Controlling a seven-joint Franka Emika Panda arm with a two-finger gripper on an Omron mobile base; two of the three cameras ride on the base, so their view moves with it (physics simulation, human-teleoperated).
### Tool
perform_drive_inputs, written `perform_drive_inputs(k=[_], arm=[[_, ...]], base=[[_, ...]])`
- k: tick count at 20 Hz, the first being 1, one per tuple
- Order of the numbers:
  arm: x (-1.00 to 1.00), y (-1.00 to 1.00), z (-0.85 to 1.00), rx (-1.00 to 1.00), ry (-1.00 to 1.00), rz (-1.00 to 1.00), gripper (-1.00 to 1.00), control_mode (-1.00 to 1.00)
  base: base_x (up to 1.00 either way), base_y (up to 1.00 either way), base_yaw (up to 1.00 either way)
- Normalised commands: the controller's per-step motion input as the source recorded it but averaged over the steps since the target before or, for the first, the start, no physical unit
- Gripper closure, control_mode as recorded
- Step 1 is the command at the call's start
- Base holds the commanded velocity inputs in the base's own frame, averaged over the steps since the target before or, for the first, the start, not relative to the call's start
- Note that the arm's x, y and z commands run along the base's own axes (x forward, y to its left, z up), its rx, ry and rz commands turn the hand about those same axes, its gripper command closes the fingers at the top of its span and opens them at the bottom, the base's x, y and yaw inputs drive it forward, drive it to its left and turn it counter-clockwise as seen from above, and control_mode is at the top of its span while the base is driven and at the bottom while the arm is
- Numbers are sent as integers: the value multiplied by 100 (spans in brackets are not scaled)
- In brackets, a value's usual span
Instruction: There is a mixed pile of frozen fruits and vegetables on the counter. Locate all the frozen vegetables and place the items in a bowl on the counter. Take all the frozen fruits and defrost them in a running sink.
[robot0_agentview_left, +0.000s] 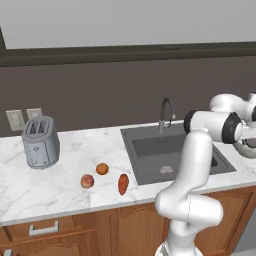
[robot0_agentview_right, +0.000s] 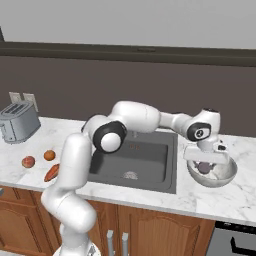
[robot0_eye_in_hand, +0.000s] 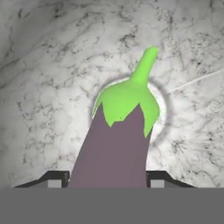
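Observation:
My gripper (robot0_agentview_right: 205, 165) hangs just inside the pale bowl (robot0_agentview_right: 223, 175) on the counter right of the sink, shut on the dark purple eggplant (robot0_agentview_right: 203, 169). In the hand view the eggplant (robot0_eye_in_hand: 114, 144) sits between the two fingertips (robot0_eye_in_hand: 54, 179), green stem pointing to the top of the view, against the bowl's mottled bottom (robot0_eye_in_hand: 43, 65). Left of the sink (robot0_agentview_left: 165, 152), on the counter (robot0_agentview_left: 60, 195), lie the round orange (robot0_agentview_left: 102, 168), the reddish apple (robot0_agentview_left: 87, 181) and the orange-red root (robot0_agentview_left: 123, 183), all apart from each other. No water shows at the faucet (robot0_agentview_left: 166, 112).
A silver toaster (robot0_agentview_left: 41, 142) stands at the back left of the counter, below two wall outlets (robot0_agentview_left: 24, 117). My white arm (robot0_agentview_right: 145, 117) spans across the sink basin (robot0_agentview_right: 135, 160). Wooden cabinets run below the counter's front edge.

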Motion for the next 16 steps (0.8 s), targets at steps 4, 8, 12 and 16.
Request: perform_drive_inputs(k=[4,8,12,16], arm=[[0,0,0,0,0,0,-100,-100],[-2,0,27,-3,-4,0,-100,-100],[-12,3,27,0,-2,-1,-100,-100],[-13,26,45,0,-3,-1,-100,-100]], base=[[0,0,0],[0,0,0],[0,0,0],[0,0,0]])
